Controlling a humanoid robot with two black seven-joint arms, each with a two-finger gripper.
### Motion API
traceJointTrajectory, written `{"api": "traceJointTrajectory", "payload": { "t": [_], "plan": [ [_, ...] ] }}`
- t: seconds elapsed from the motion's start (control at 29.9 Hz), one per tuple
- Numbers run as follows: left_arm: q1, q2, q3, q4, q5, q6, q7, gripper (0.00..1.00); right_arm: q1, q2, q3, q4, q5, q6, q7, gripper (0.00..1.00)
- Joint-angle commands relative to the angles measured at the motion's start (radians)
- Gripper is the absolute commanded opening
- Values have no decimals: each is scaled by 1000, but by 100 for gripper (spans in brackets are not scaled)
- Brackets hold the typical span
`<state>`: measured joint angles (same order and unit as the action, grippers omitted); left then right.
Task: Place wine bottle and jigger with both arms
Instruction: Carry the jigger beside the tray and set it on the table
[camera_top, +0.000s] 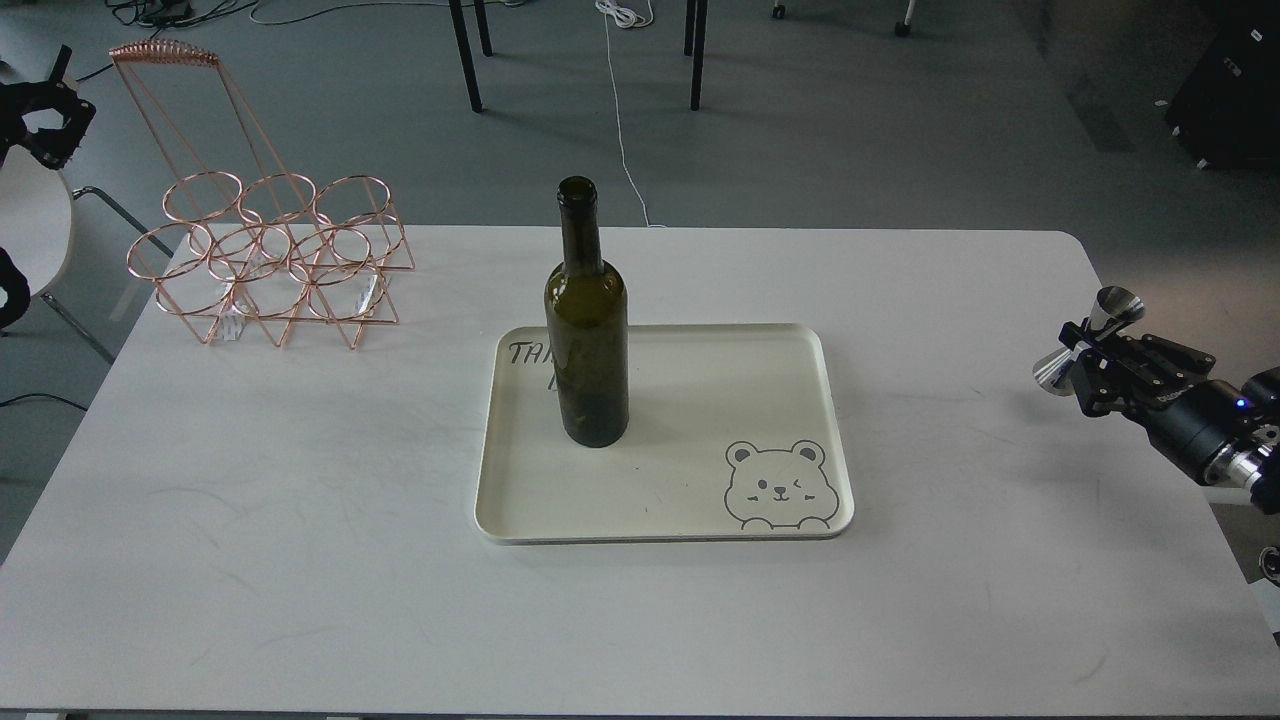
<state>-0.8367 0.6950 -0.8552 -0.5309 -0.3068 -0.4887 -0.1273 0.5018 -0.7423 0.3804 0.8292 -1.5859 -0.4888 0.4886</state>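
Observation:
A dark green wine bottle (588, 330) stands upright on the left half of a cream tray (700, 500) with a bear drawing. My right gripper (1080, 355) is shut on a steel jigger (1085, 335) and holds it tilted just above the table near its right edge, well clear of the tray. My left gripper (40, 115) is far off at the top left edge, beyond the table, dark and small; its fingers seem spread but I cannot tell for sure.
A copper wire bottle rack (265, 255) stands at the table's back left corner. The white table (300, 520) extends in front of and beside the tray. Chair legs and cables lie on the floor behind.

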Motion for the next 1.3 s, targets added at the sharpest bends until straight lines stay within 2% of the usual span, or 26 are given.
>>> {"api": "traceJointTrajectory", "payload": {
  "t": [0.0,0.33,0.57,1.27],
  "plan": [
    [-2,1,1,0,0,0,0,98,-3,35,0,-7,1,0,0,6],
    [1,21,1,0,0,0,0,98,-5,95,-5,-65,1,0,0,14],
    [-1,35,1,-1,0,0,-2,98,-8,121,-5,-75,1,0,0,14],
    [-4,44,-1,-1,0,0,-5,98,-2,150,-38,-117,1,0,0,37]
  ]
}}
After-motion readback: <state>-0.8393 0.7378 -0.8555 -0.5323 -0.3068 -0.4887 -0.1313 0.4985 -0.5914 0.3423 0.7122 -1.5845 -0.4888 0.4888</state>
